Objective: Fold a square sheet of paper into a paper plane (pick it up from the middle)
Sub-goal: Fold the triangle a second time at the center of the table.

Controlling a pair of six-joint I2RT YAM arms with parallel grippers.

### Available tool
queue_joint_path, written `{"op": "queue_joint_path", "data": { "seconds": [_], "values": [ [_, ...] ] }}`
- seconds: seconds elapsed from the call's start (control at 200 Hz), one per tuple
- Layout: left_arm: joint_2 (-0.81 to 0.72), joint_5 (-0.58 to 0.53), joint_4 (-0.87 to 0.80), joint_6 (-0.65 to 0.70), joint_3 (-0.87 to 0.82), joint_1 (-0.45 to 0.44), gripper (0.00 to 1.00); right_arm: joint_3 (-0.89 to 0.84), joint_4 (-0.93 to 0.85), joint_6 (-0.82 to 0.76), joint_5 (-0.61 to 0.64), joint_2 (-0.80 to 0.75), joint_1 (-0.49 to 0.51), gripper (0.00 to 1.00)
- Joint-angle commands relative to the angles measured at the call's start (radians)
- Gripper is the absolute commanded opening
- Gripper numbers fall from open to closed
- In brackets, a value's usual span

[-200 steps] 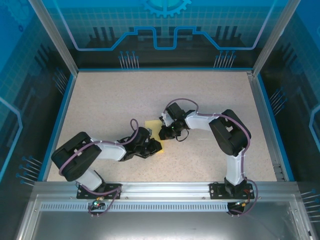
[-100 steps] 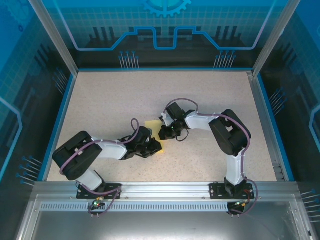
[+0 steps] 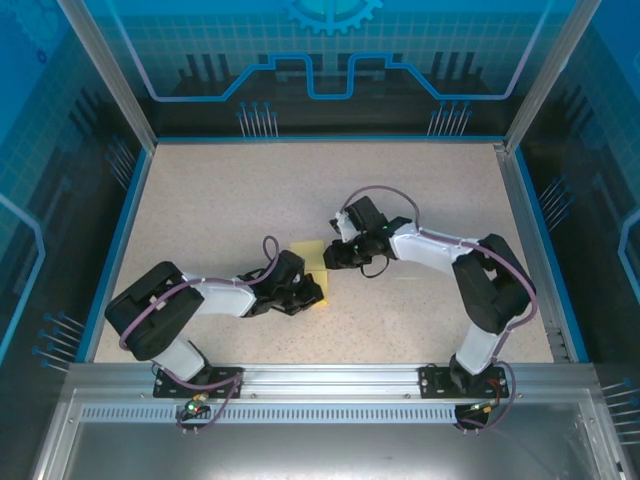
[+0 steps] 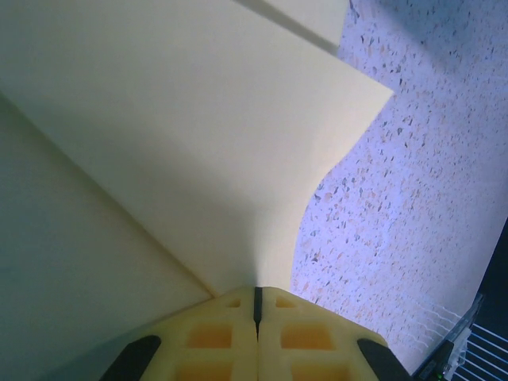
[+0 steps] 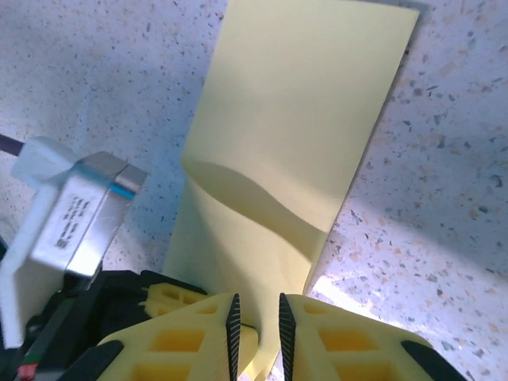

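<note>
Swinging its elbow toward the frame's right, the right gripper (image 5: 255,305) had opened to a narrow gap and lifted off the paper (image 3: 310,256) at centre, while the left gripper (image 4: 256,295) stayed clamped on it, the crease probably pressed

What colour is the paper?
The paper is plain pale yellow, clearest in the right wrist view.

Speckled beige table (image 3: 220,200), blue rim (image 3: 330,138), metal rail (image 3: 330,378) in front
</note>
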Motion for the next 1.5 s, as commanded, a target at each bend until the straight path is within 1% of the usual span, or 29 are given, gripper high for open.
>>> {"op": "queue_joint_path", "data": {
  "seconds": [0.0, 0.135, 0.325, 0.53, 0.655, 0.83, 0.95, 1.13, 1.371, 1.496],
  "values": [
    [0.037, -0.034, -0.100, -0.015, 0.002, -0.007, 0.07, -0.020, -0.045, -0.016, 0.010, 0.010, 0.020, 0.20],
    [0.036, -0.039, -0.100, -0.021, -0.001, -0.008, 0.07, 0.011, -0.043, -0.013, -0.017, 0.076, 0.044, 0.17],
    [0.030, -0.040, -0.087, -0.027, -0.007, -0.007, 0.07, 0.074, -0.024, -0.004, -0.051, 0.180, 0.047, 0.16],
    [0.017, -0.021, -0.065, -0.021, -0.003, -0.007, 0.09, 0.085, -0.016, -0.011, -0.066, 0.233, 0.049, 0.15],
    [-0.028, -0.002, -0.068, -0.003, 0.015, -0.006, 0.12, 0.082, -0.030, -0.020, -0.061, 0.257, 0.049, 0.15],
    [-0.138, -0.019, -0.122, 0.035, 0.034, 0.036, 0.14, 0.079, -0.046, -0.037, -0.046, 0.263, 0.047, 0.15],
    [-0.166, -0.039, -0.161, 0.053, 0.034, 0.083, 0.14, 0.077, -0.048, -0.042, -0.040, 0.265, 0.048, 0.15],
    [-0.125, -0.044, -0.132, 0.054, 0.039, 0.124, 0.12, 0.078, -0.047, -0.040, -0.041, 0.268, 0.049, 0.15],
    [-0.039, -0.051, -0.129, 0.060, 0.072, 0.128, 0.11, 0.082, -0.053, -0.043, -0.042, 0.270, 0.050, 0.14],
    [-0.014, -0.079, -0.160, 0.042, 0.078, 0.130, 0.10, 0.083, -0.057, -0.042, -0.037, 0.271, 0.050, 0.14]
  ]
}}
